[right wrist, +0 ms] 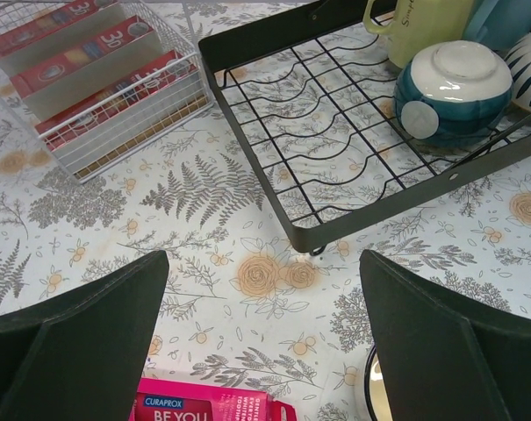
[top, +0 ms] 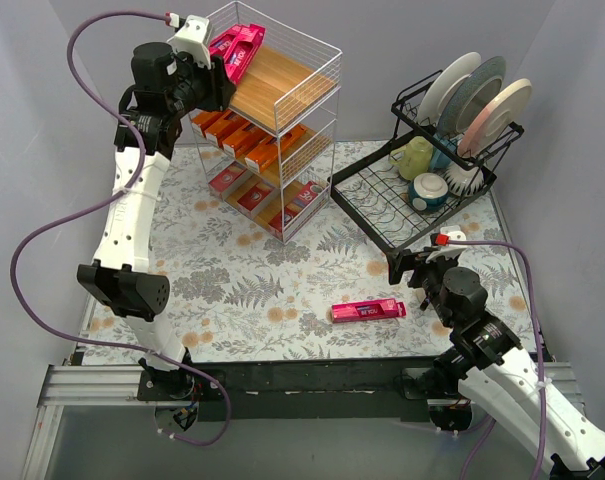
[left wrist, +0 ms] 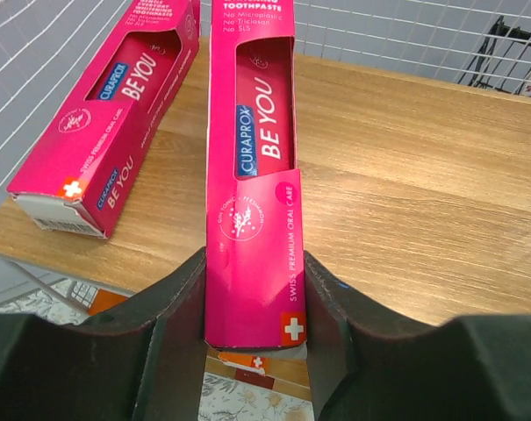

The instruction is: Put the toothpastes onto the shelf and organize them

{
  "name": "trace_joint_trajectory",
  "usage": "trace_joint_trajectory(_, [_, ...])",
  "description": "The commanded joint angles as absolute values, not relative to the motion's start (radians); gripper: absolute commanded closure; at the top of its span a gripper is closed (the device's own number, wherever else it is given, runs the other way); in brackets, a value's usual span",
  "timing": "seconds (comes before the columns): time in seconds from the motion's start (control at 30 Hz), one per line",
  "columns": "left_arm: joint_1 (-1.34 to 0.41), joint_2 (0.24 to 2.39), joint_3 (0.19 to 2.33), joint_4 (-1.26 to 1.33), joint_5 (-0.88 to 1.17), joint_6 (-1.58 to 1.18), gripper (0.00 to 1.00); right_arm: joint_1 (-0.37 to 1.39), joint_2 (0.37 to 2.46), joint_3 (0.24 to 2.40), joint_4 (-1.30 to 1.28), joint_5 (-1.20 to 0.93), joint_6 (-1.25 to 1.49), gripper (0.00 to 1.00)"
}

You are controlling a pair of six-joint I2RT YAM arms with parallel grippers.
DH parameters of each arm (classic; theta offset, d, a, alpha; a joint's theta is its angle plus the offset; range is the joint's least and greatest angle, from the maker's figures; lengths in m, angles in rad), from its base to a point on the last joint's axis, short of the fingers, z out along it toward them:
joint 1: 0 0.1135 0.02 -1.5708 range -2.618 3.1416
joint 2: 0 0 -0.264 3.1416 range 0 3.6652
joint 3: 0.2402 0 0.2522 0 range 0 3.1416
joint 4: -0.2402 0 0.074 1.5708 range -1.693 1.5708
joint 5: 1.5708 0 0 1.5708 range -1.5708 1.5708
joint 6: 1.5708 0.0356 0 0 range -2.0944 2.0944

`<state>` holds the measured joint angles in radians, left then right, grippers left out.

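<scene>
Setting a bright pink slim cardboard toothpaste box (left wrist: 252,175) onto the top wooden board of the tall white wire shelf (left wrist: 405,175), at eleven o'clock on the flowered desk (top: 282,290), is the step in hand. The left hand (left wrist: 254,294) pinches its near end, narrow, with a second pink box (left wrist: 107,132) just beside at ten o'clock. Next, I judge, it must let go and back out cleanly. The right hand (right wrist: 261,298) hangs wide and empty over a loose pink box (top: 368,311) at five o'clock.

We've got the shelf (top: 287,80) at upper centre-left, two toothpastes (top: 237,48) side by side on its top board, and more on the lower tiers (top: 244,138). The dish rack (top: 372,215) is to its right. One toothpaste (top: 367,311) lies on the worktop (top: 242,290), lower centre.
</scene>
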<state>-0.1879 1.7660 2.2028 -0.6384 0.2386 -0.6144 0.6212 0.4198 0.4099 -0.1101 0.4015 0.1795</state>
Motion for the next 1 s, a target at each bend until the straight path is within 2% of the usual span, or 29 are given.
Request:
trace_joint_trajectory(0.0, [-0.176, 1.756, 2.266, -0.612, 0.327, -0.592, 0.6, 0.62, 0.42, 0.433, -0.074, 0.393, 0.169, 0.02])
trace_joint_trajectory(0.3, [-0.17, 1.799, 2.272, -0.588, 0.357, -0.587, 0.53, 0.618, 0.419, 0.431, -0.075, 0.387, 0.169, 0.01])
trace_joint_trajectory(0.47, [-0.169, 1.809, 2.246, -0.557, 0.371, -0.583, 0.63, 0.62, 0.416, 0.43, -0.075, 0.388, 0.169, 0.01])
trace_joint_trajectory(0.57, [-0.167, 1.818, 2.241, -0.534, 0.38, -0.577, 0.66, 0.62, 0.414, 0.428, -0.074, 0.387, 0.172, 0.01])
trace_joint_trajectory(0.83, [-0.144, 1.859, 2.269, -0.502, 0.402, -0.578, 0.66, 0.62, 0.417, 0.428, -0.072, 0.385, 0.169, 0.01])
trace_joint_trajectory(0.97, [-0.121, 1.868, 2.27, -0.486, 0.432, -0.584, 0.63, 0.621, 0.419, 0.428, -0.072, 0.382, 0.167, 0.01])
